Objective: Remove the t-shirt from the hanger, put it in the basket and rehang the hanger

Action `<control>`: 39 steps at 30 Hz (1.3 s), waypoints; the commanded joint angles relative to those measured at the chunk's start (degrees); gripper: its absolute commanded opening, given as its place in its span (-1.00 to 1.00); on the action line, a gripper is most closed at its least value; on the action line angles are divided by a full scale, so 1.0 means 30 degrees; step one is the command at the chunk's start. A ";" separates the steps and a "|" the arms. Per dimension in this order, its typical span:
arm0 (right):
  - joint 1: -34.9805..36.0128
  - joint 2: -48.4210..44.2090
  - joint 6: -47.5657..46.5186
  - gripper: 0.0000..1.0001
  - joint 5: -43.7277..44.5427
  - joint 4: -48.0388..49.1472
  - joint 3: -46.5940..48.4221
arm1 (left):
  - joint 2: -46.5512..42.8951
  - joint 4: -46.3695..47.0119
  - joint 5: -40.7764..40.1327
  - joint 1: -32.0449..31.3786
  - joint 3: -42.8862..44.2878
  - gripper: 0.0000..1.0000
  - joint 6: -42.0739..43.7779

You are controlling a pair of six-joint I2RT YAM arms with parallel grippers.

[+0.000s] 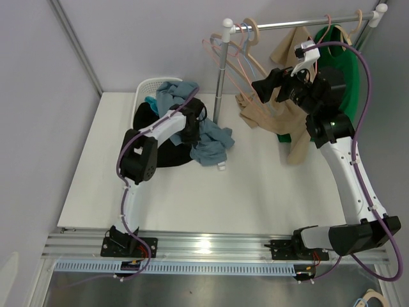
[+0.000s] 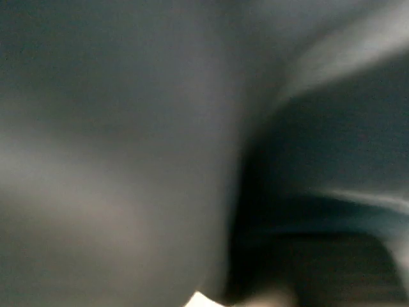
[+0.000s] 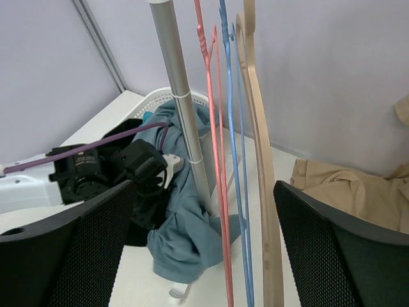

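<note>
1. The white table (image 1: 255,192) carries a garment rack: a horizontal rail (image 1: 300,24) along the far side and an upright pole (image 1: 220,83) at each end.
2. A green garment hangs behind the raised right arm, at the far right.
3. The tan t-shirt (image 1: 255,114) hangs below the right half of the rail. Its lower folds reach the table beside the right arm. Whether it sits on a hanger cannot be told.
4. A white laundry basket (image 1: 148,86) sits at the far left. A black garment (image 1: 166,153) and a blue garment (image 1: 211,144) spill from it toward the left pole.
5. Three empty hangers hang between the left pole and the t-shirt: pink (image 3: 214,128), blue (image 3: 233,141), wooden (image 3: 259,128).
6. Right gripper (image 1: 261,86): raised beside the t-shirt, jaws spread wide, holding nothing. The left pole and the three hangers stand directly ahead of it.
7. Left gripper (image 1: 190,131): buried in the clothing pile. Its wrist view shows only blurred dark cloth, so its opening cannot be told.
</note>
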 commanded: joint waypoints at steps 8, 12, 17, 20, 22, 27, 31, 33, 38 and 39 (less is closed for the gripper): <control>-0.0097 -0.0983 0.0437 0.86 -0.0692 0.1002 -0.0188 | -0.1490 0.1101 0.3651 0.0747 -0.1937 -0.99 0.0993; -0.0097 -0.0924 0.0495 0.86 -0.0691 0.0943 -0.0129 | -0.6040 0.2499 0.3924 0.0718 -0.3950 -0.99 0.0229; -0.0068 -0.0865 0.0730 0.85 -0.0955 0.1177 -0.0187 | -0.9092 -0.0400 0.2340 0.0892 -0.1024 -0.99 0.0989; -0.0097 -0.0777 0.0993 0.85 -0.1160 0.1324 -0.0217 | -0.9768 -0.1310 0.2513 0.1621 0.1144 -0.99 0.1225; -0.0097 -0.0719 0.1081 0.85 -0.1276 0.1383 -0.0246 | -0.8839 -0.2067 0.3068 0.2383 0.3648 -0.99 0.1313; -0.0097 -0.0836 0.1052 0.85 -0.1424 0.1266 -0.0217 | -0.5409 -0.4912 0.2111 0.4992 1.0896 -0.99 0.1665; -0.0097 -0.0865 0.0964 0.85 -0.1482 0.1149 -0.0129 | -0.3853 -0.4860 0.2279 0.6633 1.1640 -0.99 0.1489; -0.0097 -0.0865 0.1022 0.85 -0.1599 0.1236 -0.0158 | -0.3150 -0.4099 0.2164 0.7045 1.0030 -0.99 0.1635; -0.0068 -0.0661 0.1344 0.85 -0.1805 0.1383 -0.0217 | -0.0228 -0.3859 0.2251 0.7104 0.8238 -0.99 0.1899; -0.0068 -0.0660 0.1374 0.85 -0.1921 0.1412 -0.0246 | 0.0304 -0.4007 0.2309 0.7075 0.8557 -0.99 0.1957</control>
